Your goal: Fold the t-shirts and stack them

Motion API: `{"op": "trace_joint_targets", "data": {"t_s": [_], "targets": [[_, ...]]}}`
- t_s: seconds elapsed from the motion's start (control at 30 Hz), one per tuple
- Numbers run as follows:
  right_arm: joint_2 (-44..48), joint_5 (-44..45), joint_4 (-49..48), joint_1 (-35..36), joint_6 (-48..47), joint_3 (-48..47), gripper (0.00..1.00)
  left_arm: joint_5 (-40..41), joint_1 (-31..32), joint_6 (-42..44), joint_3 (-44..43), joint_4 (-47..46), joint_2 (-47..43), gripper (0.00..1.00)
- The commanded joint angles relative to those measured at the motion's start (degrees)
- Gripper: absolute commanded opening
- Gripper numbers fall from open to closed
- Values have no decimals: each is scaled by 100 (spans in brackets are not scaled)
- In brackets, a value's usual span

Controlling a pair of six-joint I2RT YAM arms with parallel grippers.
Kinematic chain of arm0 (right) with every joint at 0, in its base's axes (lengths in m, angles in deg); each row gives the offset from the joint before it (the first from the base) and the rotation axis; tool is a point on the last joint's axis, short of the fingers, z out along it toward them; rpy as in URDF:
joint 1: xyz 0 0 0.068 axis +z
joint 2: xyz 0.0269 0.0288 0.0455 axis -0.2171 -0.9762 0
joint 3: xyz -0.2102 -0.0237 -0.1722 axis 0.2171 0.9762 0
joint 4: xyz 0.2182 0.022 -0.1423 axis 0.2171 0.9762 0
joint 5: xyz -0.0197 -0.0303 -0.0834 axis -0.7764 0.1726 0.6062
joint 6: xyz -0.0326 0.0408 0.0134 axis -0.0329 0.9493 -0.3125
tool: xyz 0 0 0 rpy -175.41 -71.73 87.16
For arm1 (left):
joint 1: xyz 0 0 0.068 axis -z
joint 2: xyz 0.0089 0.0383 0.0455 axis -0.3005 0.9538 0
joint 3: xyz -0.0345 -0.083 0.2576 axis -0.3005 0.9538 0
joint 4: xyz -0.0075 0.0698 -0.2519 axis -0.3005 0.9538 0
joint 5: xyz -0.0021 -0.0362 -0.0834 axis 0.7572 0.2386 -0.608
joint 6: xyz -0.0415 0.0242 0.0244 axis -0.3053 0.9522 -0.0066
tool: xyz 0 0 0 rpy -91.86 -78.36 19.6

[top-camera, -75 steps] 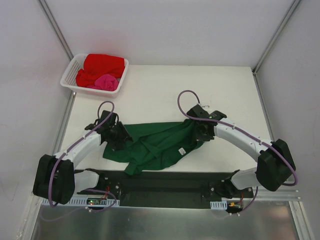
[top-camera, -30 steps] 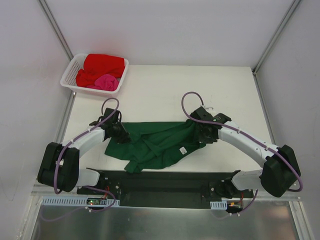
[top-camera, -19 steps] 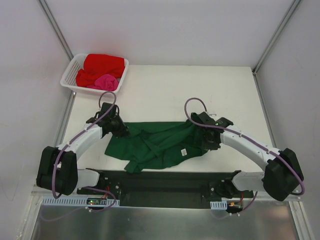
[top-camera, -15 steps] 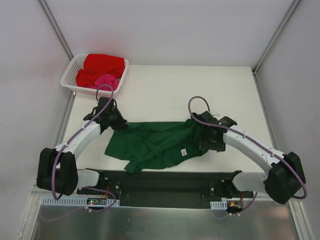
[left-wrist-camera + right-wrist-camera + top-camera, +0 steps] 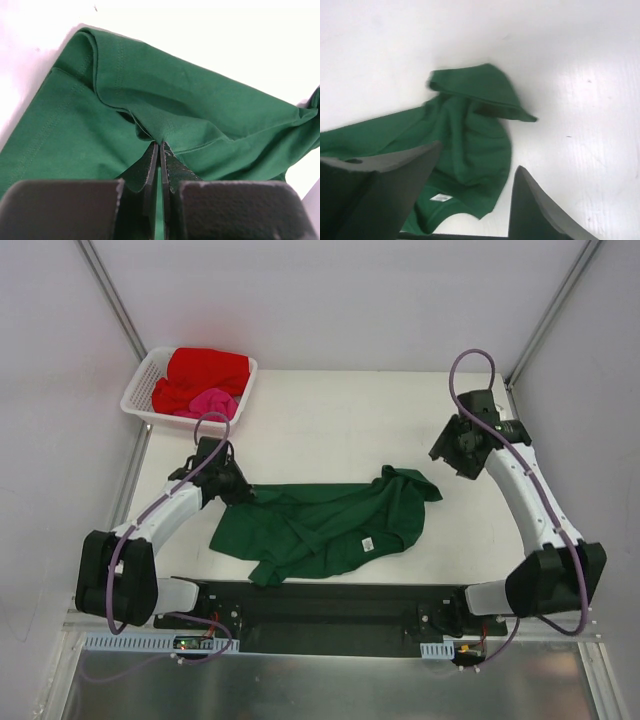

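Pinching a fold of the green shirt (image 5: 200, 100), our left gripper (image 5: 159, 148) is pressing its fingers together on the cloth, and only a thin ridge of fabric is showing between them in the left wrist view. In the top view this left gripper (image 5: 240, 494) is sitting at the shirt's upper left corner, left of the frame's centre and low over the table (image 5: 330, 425).

The green shirt (image 5: 320, 525) is lying rumpled across the lower middle of the top view, resting on the table. A bunched hump is rising at its upper right end, and a small white tag (image 5: 367, 541) is facing up near its lower right edge.

We are holding our right gripper (image 5: 458, 452) in the upper right of the top view, well apart from the shirt. Its fingers are standing wide apart with nothing between them. In the right wrist view we are looking past the right gripper (image 5: 479, 157) at the green shirt (image 5: 470, 130) filling the left and middle of the frame, with the tag (image 5: 439, 198) near the bottom edge.

In the upper left of the top view, the red shirt (image 5: 205, 368) and the pink shirt (image 5: 208, 403) are lying crumpled in the basket (image 5: 135, 390). The pink one is resting on the red one's lower side. The basket is sitting at the table's upper left corner, close above the left gripper and well apart from the right one.
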Motion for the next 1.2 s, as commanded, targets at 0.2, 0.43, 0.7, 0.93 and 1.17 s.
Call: {"op": "trace_joint_targets", "data": {"t_s": [0.2, 0.43, 0.7, 0.93, 1.17], "targets": [[-246, -1331, -2273, -1095, -361, 2135, 62, -79, -131, 209, -316, 21, 205, 0], [-518, -1658, -2959, -1139, -545, 2593, 60, -158, -157, 226, -404, 21, 390, 0], [-1125, -868, -2407, -1139, -1240, 1987, 53, -176, -254, 288, -571, 38, 478, 0], [-1247, -867, -2415, -1139, -1293, 2127, 53, -184, -272, 297, -677, 65, 513, 0], [-1573, -1131, -2608, -1122, -1345, 1987, 50, -193, -289, 288, -703, 82, 487, 0]]}}
